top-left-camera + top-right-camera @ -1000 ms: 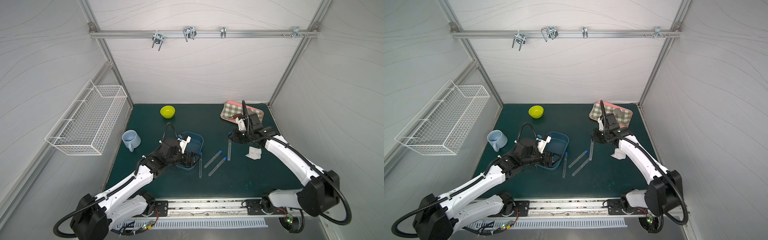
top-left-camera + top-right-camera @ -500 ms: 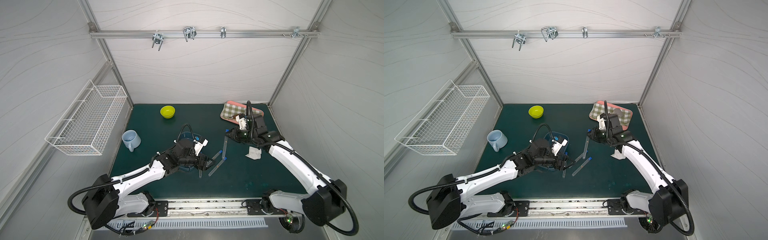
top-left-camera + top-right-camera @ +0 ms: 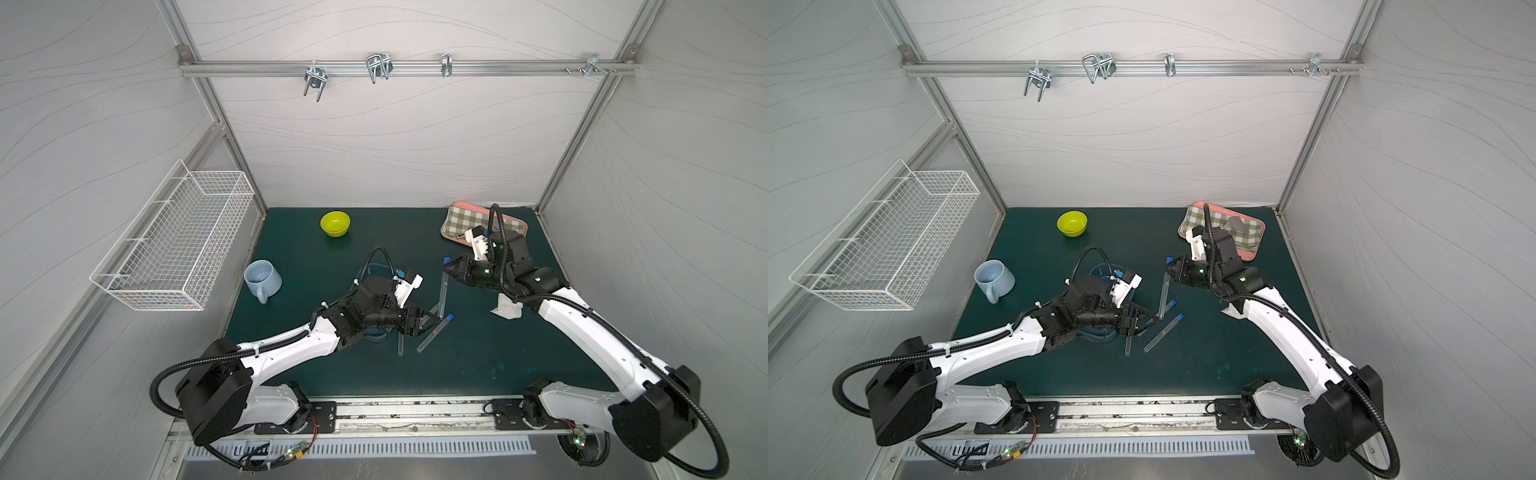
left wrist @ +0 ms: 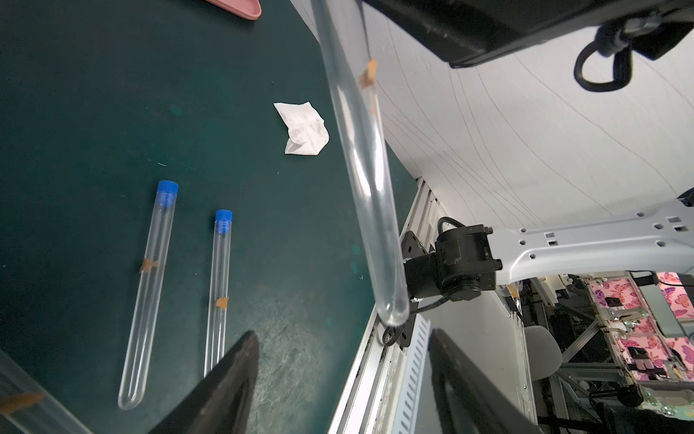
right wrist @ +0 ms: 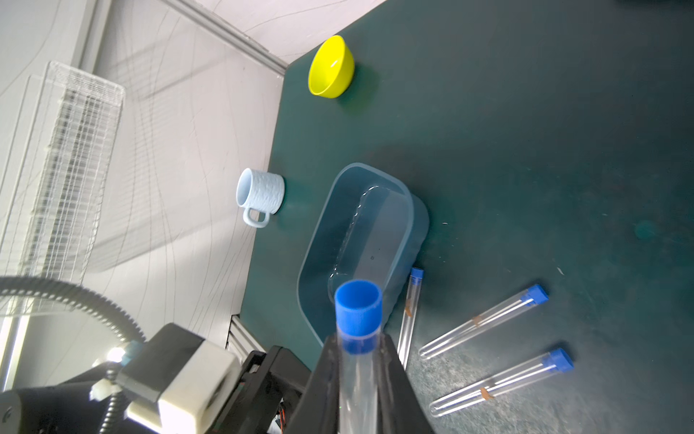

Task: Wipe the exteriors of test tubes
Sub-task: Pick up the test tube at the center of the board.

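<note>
The right pincer pinches the held tube just below its blue cap. The tube's long axis slopes from the cap at the back down toward the front, with the rounded end lowest and an orange mark on its side. The left pincer is spread, a finger on either side of that end, clear of it. One spare tube lies flat along the blue bin on the green surface. Two further tubes lie nearby, caps pointing away from the left pincer.

test tubes: clear, glossy | mat: matt, scuffed | wipe: crumpled paper | basket: wire
</note>
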Controlling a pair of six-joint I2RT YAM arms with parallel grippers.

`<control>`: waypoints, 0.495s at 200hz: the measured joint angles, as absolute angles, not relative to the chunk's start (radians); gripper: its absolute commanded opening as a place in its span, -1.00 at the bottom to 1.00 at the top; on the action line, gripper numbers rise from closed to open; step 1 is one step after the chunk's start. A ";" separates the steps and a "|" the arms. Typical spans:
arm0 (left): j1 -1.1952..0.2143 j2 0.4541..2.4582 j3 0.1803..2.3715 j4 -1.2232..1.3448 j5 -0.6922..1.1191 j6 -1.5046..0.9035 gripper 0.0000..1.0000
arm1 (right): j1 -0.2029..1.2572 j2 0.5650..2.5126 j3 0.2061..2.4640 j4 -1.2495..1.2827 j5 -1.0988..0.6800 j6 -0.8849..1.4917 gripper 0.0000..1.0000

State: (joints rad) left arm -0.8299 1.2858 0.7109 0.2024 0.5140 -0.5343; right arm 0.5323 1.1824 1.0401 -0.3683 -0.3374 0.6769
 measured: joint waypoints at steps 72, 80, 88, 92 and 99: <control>-0.839 1.286 0.722 0.265 0.532 -0.565 0.12 | 0.549 1.112 0.947 -0.233 -0.341 0.666 -0.75; -0.839 1.286 0.722 0.268 0.535 -0.570 0.06 | 0.549 1.107 0.935 -0.218 -0.342 0.667 -0.75; -0.840 1.286 0.722 0.270 0.538 -0.571 0.02 | 0.549 1.102 0.923 -0.202 -0.342 0.668 -0.74; -0.840 1.286 0.722 0.271 0.539 -0.570 0.00 | 0.549 1.101 0.918 -0.195 -0.342 0.669 -0.75; -0.840 1.286 0.722 0.272 0.540 -0.572 -0.03 | 0.549 1.098 0.911 -0.183 -0.342 0.672 -0.75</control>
